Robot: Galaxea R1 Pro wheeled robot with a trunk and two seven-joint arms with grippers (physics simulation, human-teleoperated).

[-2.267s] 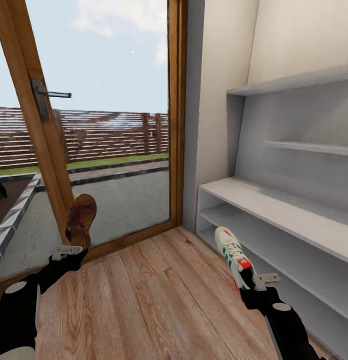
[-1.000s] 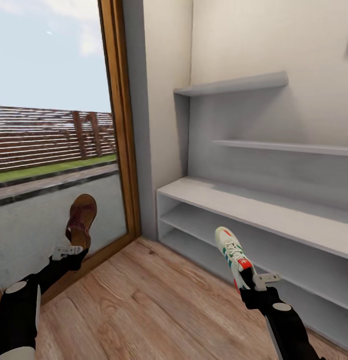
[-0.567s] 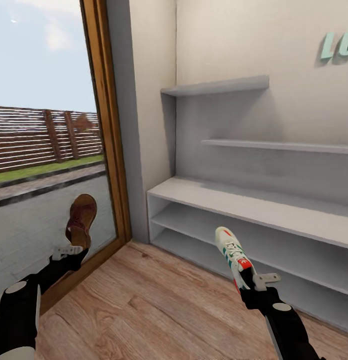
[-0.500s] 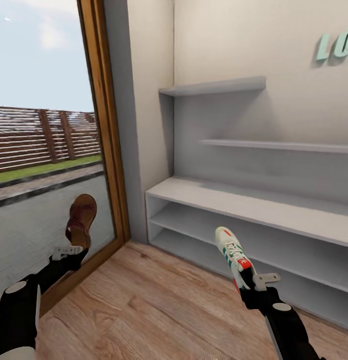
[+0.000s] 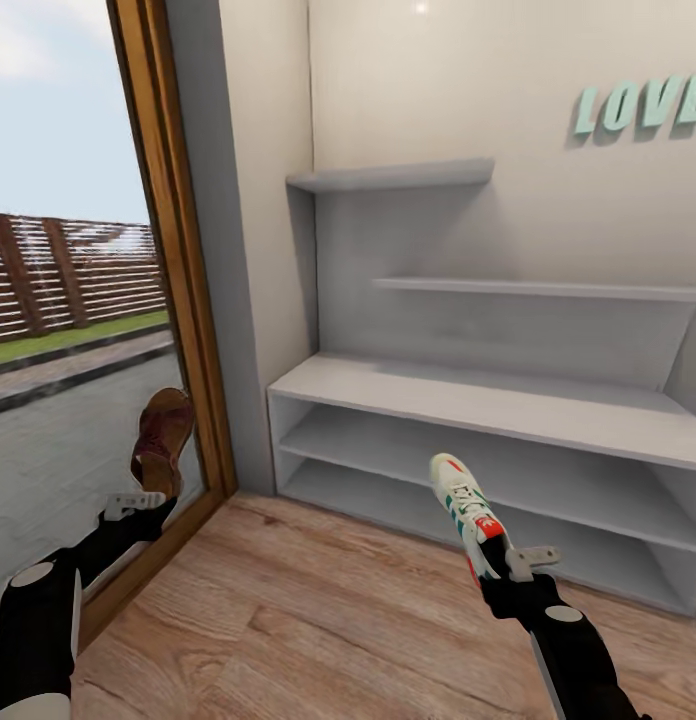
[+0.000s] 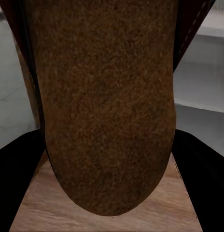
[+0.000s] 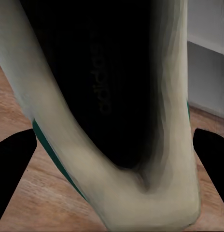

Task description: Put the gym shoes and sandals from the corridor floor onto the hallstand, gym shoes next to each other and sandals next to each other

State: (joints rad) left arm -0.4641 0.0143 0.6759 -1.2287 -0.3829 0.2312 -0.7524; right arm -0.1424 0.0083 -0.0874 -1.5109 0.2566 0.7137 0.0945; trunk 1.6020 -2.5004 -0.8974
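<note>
My left gripper (image 5: 138,503) is shut on the heel of a dark brown sandal (image 5: 163,438), which stands upright at the head view's lower left; its tan footbed (image 6: 105,106) looms close in the left wrist view. My right gripper (image 5: 513,562) is shut on a white gym shoe (image 5: 468,508) with green stripes and red-orange accents, toe pointing up. The shoe's dark inside and white heel (image 7: 112,116) show in the right wrist view. The pale grey hallstand (image 5: 468,400) stands ahead against the wall, its bench top and two shelf slots bare. Both shoes hang above the wood-grain corridor floor (image 5: 308,620).
A wood-framed glass door (image 5: 173,260) stands at the left, with a fence and paving outside. Teal letters (image 5: 643,105) hang on the wall above the hallstand's stepped shelves (image 5: 398,177).
The view has swung right, so the hallstand now sits centred and the wall letters have come into sight. Both grippers keep the same hold on their shoes.
</note>
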